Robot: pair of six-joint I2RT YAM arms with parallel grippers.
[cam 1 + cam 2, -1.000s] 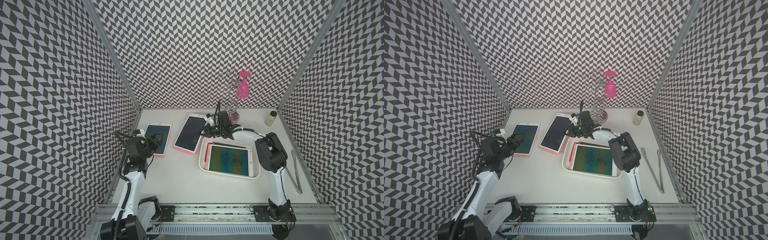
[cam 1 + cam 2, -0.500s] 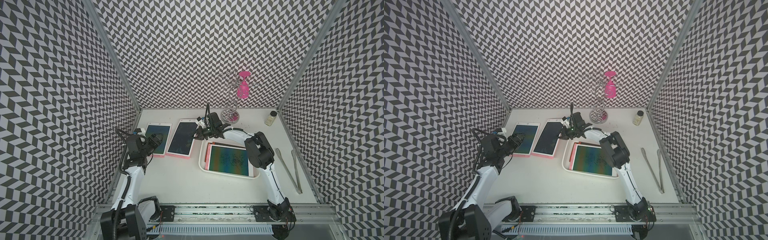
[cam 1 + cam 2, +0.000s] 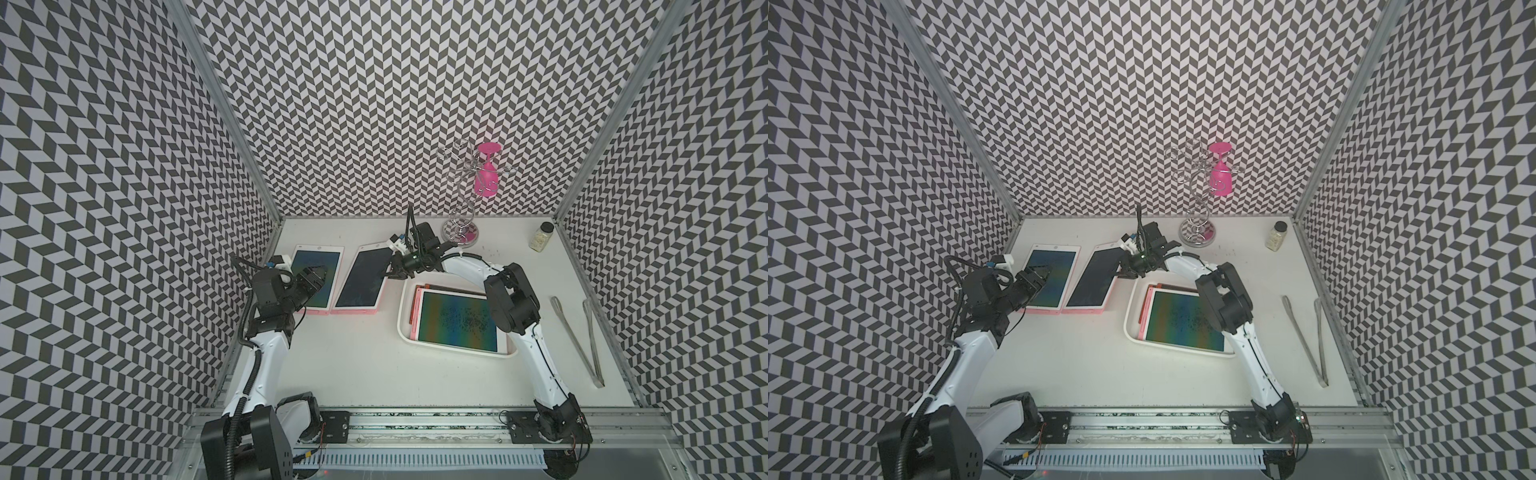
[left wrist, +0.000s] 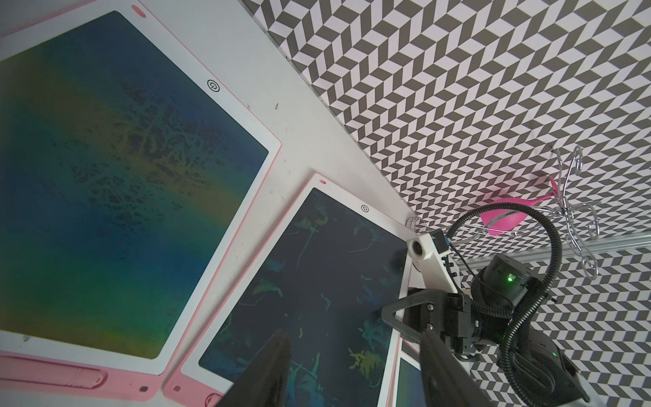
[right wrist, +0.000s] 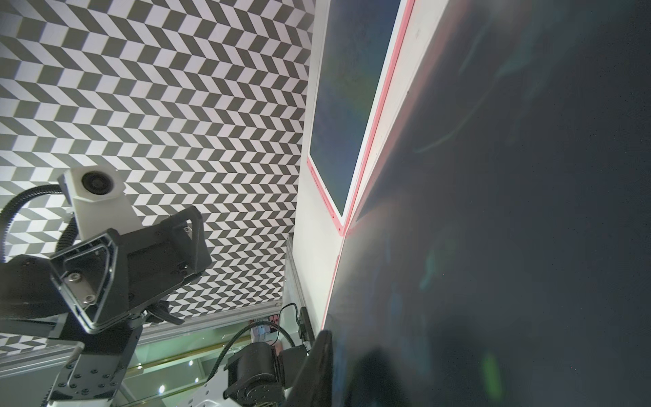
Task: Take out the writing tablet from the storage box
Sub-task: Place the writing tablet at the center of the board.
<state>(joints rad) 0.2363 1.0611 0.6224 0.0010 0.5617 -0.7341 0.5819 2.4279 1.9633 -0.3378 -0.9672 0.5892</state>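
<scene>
The white storage box (image 3: 404, 320) (image 3: 1129, 322) sits right of centre, with a rainbow-screened writing tablet (image 3: 457, 320) (image 3: 1183, 322) on top of a stack inside it. Two more pink-edged tablets lie side by side on the table to its left: a left one (image 3: 316, 266) (image 4: 116, 197) and a dark middle one (image 3: 360, 284) (image 3: 1094, 282) (image 5: 510, 211). My right gripper (image 3: 392, 272) (image 3: 1125, 272) straddles the middle tablet's right edge, and its grip is hidden. My left gripper (image 3: 318, 277) (image 4: 355, 373) hovers open over the left tablet, holding nothing.
A wire glass rack (image 3: 460, 235) with a pink glass (image 3: 487, 178) hanging on it stands at the back. A small jar (image 3: 541, 237) is at the back right. Metal tongs (image 3: 582, 332) lie along the right side. Patterned walls close in three sides.
My right gripper carried the dark tablet leftward and turned it until it lay alongside the left tablet. My left gripper shifted slightly over the left tablet.
</scene>
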